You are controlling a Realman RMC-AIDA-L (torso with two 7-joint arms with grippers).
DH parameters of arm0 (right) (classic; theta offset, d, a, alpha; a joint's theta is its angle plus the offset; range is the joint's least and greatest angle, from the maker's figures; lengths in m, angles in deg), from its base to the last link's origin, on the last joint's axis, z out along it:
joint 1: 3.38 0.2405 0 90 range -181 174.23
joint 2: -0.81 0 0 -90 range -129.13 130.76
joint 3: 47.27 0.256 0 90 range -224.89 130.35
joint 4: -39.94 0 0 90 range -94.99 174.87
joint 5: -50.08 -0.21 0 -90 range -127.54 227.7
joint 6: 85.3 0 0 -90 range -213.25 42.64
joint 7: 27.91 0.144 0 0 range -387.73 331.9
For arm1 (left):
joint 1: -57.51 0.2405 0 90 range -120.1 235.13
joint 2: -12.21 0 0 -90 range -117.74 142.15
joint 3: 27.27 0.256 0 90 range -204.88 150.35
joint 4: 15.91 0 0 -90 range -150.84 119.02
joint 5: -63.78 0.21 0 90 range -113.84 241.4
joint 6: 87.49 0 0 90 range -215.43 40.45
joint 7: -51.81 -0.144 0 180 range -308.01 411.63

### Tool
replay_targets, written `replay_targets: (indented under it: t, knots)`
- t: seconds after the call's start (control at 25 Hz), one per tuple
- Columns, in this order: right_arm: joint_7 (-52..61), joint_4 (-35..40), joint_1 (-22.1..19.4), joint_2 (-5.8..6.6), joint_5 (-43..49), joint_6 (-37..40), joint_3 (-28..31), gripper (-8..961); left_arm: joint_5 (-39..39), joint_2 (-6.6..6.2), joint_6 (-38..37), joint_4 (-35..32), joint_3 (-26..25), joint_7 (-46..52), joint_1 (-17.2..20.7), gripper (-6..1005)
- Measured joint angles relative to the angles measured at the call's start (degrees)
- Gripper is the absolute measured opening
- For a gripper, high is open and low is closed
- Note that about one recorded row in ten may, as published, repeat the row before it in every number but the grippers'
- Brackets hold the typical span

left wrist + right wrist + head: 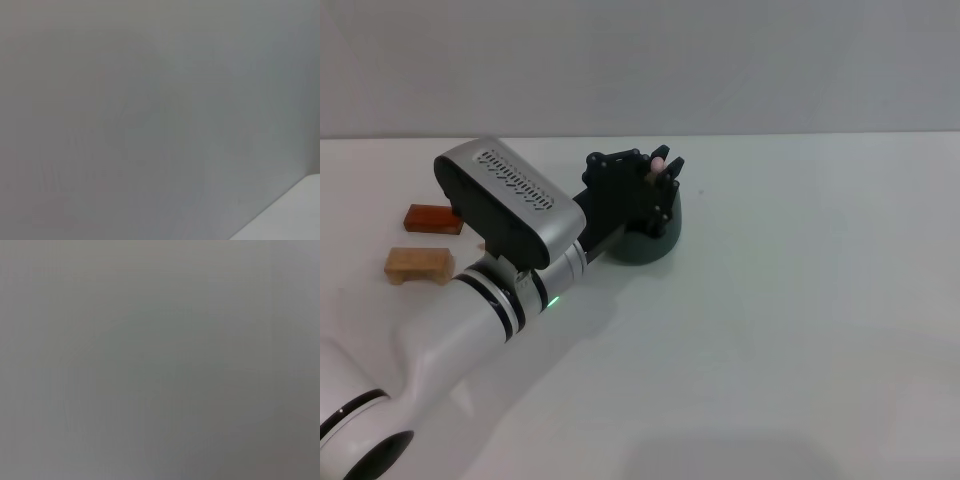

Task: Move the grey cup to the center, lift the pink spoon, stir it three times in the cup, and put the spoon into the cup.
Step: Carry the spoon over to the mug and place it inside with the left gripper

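We see the left gripper point(658, 185) directly over the grey cup point(650, 243), fingers clenched on the pink spoon point(658, 159) — only the pale pink handle tip shows above the black fingers; neck and bowl are hidden behind the gripper body. The cup sits toward the far edge of the white counter point(800, 330), roughly mid-width, a bit left of ctr. Its rim and contents are covered by the gripper, so we can't tell whether the spoon bowl is inside the liquid.

Left arm point(500, 250) runs diagonally from the near-left corner up to the cup.

Near the left edge: a reddish-brown block point(430, 218) farther back, a tan block point(418, 265) nearer to us, slightly apart from each other — both well apart from the cup.

Right gripper: not seen in any view. Both wrist views show only a plain grey surface; left wrist view has a pale corner of counter point(295, 212).
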Motion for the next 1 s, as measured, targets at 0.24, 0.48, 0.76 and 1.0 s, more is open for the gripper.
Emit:
replay_targets:
  t: [0.24, 0.48, 0.76, 1.0]
  knots:
    - [0.0, -0.15, 0.16, 0.0, 0.02, -0.02, 0.0, -1, -0.01, -0.17, 0.0, 1.26, -0.46, -0.57, 2.68, 237]
    - [0.0, -0.24, 0.37, 0.0, 0.24, -0.03, 0.0, 0, 0.04, -0.41, 1.25, 3.99, -1.43, -2.48, 5.93, 241]
    - [0.0, -0.36, 0.53, 0.0, 0.31, -0.09, 0.0, -1, 0.01, -0.22, 2.77, 4.32, -3.39, -4.56, 5.64, 245]
    - [0.0, -0.29, 0.29, 0.0, 0.35, -0.11, 0.0, -1, -0.09, -0.1, 2.82, 3.45, -3.58, -4.27, 3.01, 249]
